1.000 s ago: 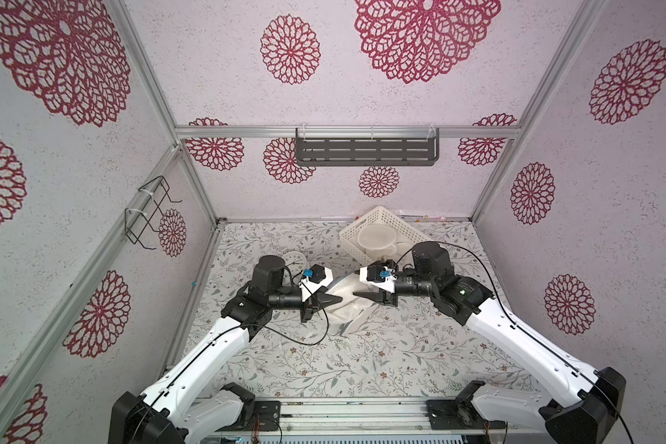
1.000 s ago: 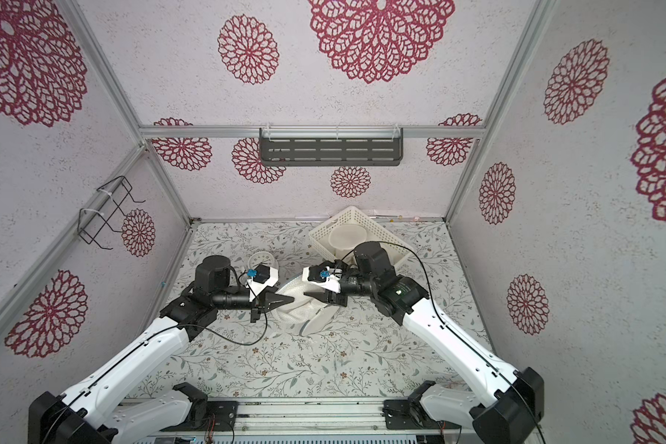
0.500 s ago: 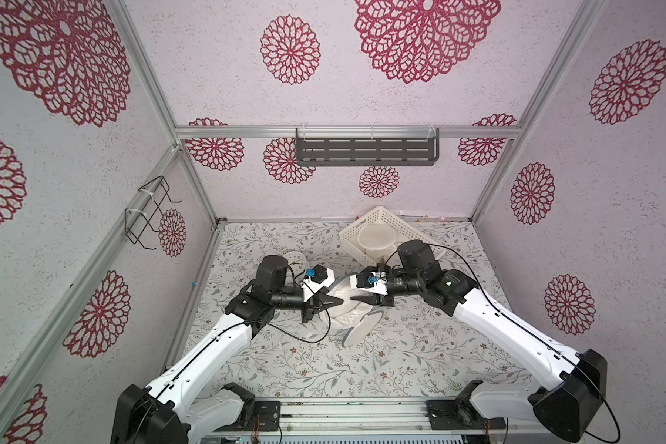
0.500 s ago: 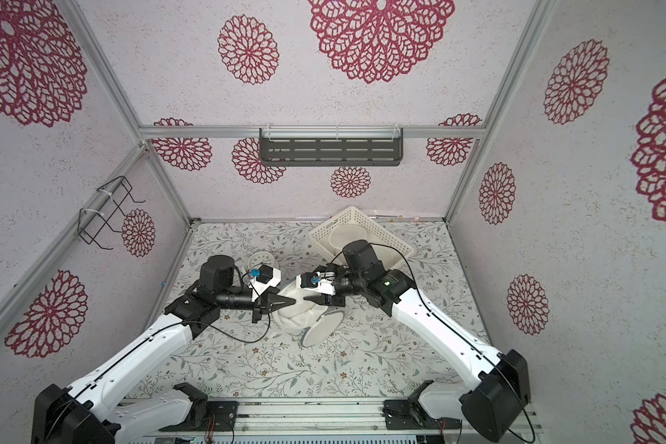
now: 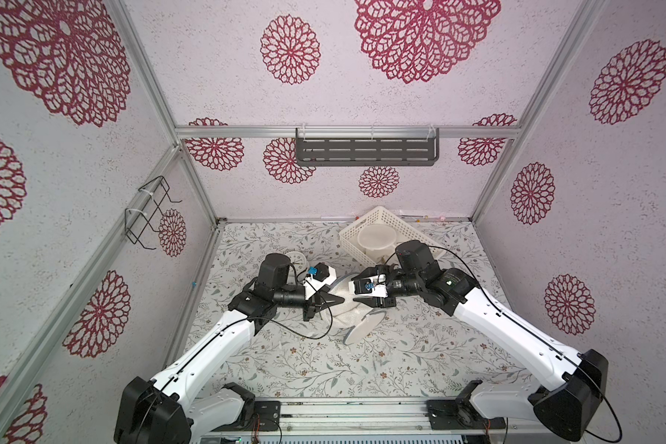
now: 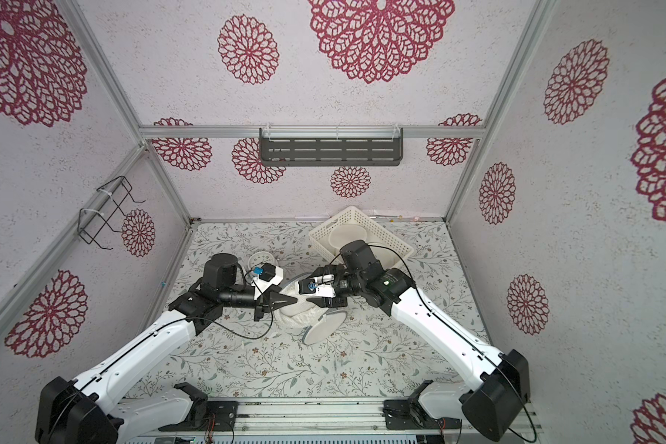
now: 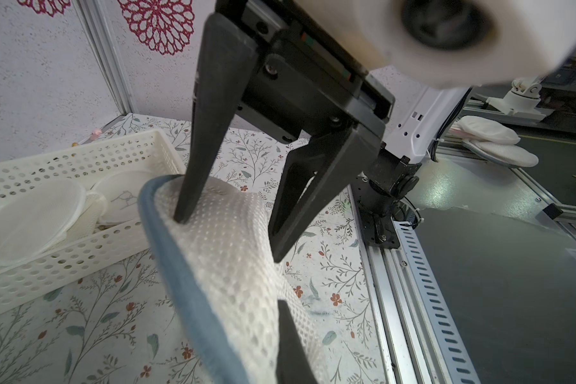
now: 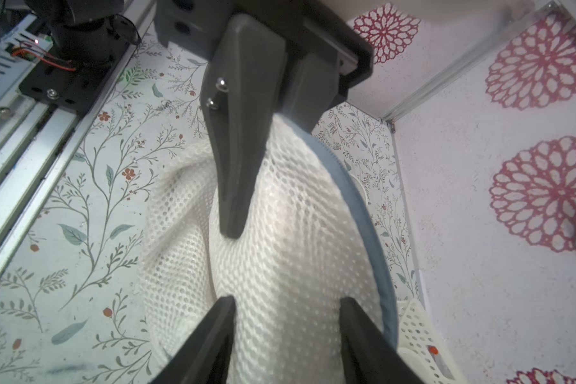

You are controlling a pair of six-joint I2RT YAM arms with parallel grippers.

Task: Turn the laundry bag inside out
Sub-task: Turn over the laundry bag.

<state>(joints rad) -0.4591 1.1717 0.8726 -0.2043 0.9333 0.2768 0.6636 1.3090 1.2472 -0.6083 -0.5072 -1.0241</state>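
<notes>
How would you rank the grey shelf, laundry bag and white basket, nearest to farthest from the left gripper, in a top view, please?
1. laundry bag: centre, pinched in the fingers of the left gripper.
2. white basket: farther back, to the right.
3. grey shelf: mounted high at the back.

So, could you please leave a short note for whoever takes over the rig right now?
Left gripper: shut on the bag, pinching its mesh and holding it up.
Right gripper: open, fingers astride the mesh by the blue rim, nothing gripped.
Bag: bunched between the two grippers, mid-table, in front of the basket.
Done: bag picked up.
Left: close the right gripper, probably pull the mesh through the opening, and finish turning it.
</notes>
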